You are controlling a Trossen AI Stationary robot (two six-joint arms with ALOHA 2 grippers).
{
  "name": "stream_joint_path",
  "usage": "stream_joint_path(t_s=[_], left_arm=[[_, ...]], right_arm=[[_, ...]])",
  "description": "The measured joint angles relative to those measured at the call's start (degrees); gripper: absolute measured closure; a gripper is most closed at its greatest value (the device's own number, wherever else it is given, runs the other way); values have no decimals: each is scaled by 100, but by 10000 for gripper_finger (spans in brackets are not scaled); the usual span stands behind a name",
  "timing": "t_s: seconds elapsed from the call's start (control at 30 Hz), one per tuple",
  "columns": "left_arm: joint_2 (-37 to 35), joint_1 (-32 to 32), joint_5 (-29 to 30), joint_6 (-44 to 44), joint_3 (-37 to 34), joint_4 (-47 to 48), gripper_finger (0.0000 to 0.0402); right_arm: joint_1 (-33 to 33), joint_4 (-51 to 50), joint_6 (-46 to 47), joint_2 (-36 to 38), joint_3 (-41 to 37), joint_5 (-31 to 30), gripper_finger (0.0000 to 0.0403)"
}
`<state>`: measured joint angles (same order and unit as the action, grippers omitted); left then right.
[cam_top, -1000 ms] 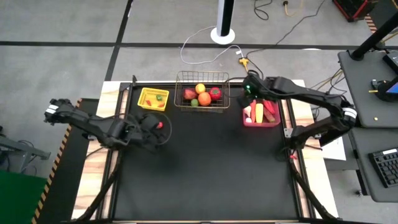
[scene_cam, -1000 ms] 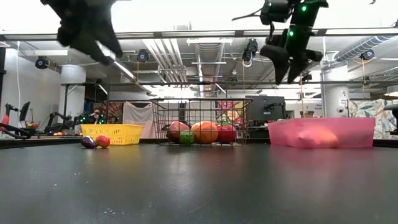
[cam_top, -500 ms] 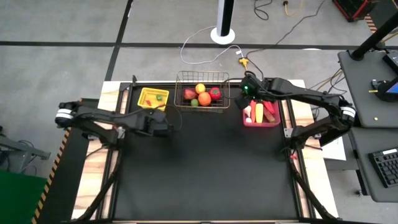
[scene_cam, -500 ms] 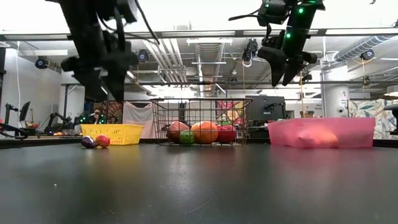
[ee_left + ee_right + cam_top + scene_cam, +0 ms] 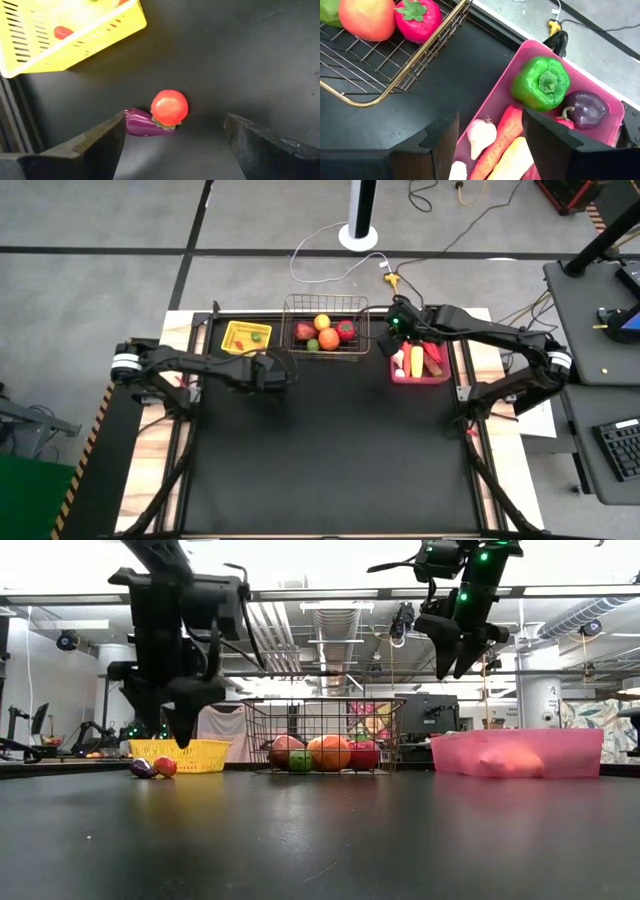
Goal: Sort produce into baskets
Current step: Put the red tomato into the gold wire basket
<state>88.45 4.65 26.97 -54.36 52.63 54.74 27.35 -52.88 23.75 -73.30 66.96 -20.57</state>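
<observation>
Left end effector (image 5: 170,140) has swung in above the tomato (image 5: 169,107) and eggplant (image 5: 141,122) beside yellow tray (image 5: 75,40), fingers apart, empty. Last strays; pick next.

Grey floor (image 5: 120,220) crossed by dark lines, a desk with keyboard (image 5: 618,448) nearby, ceiling pipes (image 5: 340,630) overhead.

Yellow tray (image 5: 245,338), magenta-pink bin (image 5: 419,377), red tomato (image 5: 169,106), purple eggplant (image 5: 139,122)

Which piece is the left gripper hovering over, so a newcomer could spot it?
Find the yellow tray at the black table's far left. On the mat beside it lie two loose pieces touching: the target is the round red tomato, not the purple eggplant.
</observation>
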Motion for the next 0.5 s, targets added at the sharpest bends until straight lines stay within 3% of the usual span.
stream_joint_path(t_s=[0.5], left_arm=[[36, 292, -254, 577, -252, -506, 86]], right_arm=[[0, 4, -42, 0, -62, 0, 193]])
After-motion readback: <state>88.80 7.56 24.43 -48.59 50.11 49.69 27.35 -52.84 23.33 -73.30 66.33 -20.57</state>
